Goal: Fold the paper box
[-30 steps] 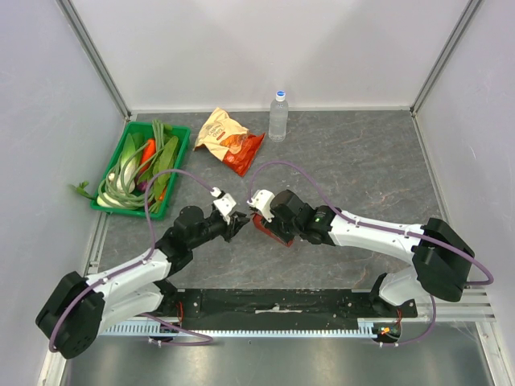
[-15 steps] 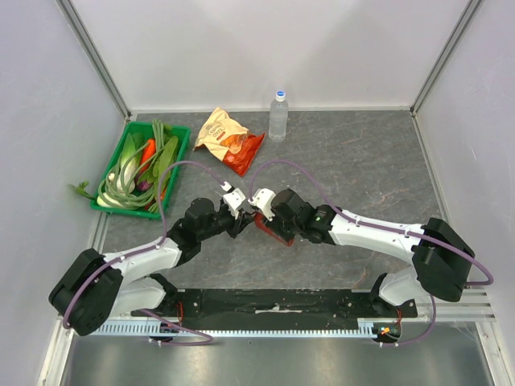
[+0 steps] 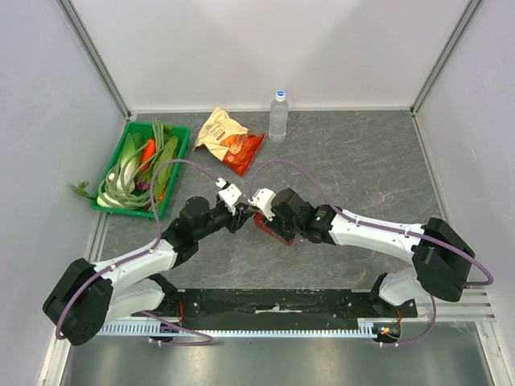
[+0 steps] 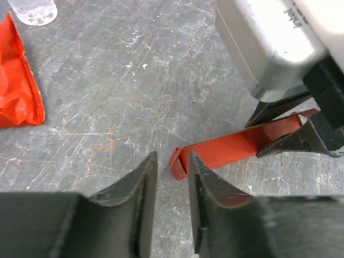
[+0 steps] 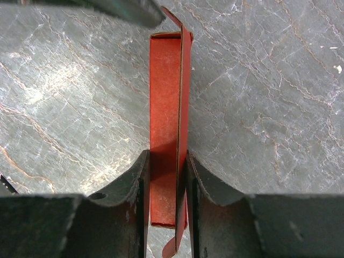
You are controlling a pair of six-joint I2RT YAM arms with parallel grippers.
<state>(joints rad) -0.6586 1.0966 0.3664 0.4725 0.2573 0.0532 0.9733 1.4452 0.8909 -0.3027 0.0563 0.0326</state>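
The paper box (image 3: 272, 231) is an open, narrow bright red cardboard box held up above the table. My right gripper (image 3: 263, 220) is shut on it; in the right wrist view the box (image 5: 165, 102) runs up between the fingers of the gripper (image 5: 165, 161). My left gripper (image 3: 241, 218) faces it from the left. In the left wrist view the jaws of the left gripper (image 4: 172, 157) stand a narrow gap apart, and the box's folded end (image 4: 179, 163) lies between the tips, against the right finger. A left finger (image 5: 123, 11) shows at the box's far end.
A green tray (image 3: 121, 211) of vegetables stands at the left. A crinkled orange-and-red snack bag (image 3: 228, 138) and a clear water bottle (image 3: 278, 115) are at the back. The bag (image 4: 19, 86) and bottle base (image 4: 32, 8) also show in the left wrist view.
My left gripper has moved slightly forward until its fingertips reach the box's left end. My right gripper has held still with the box.
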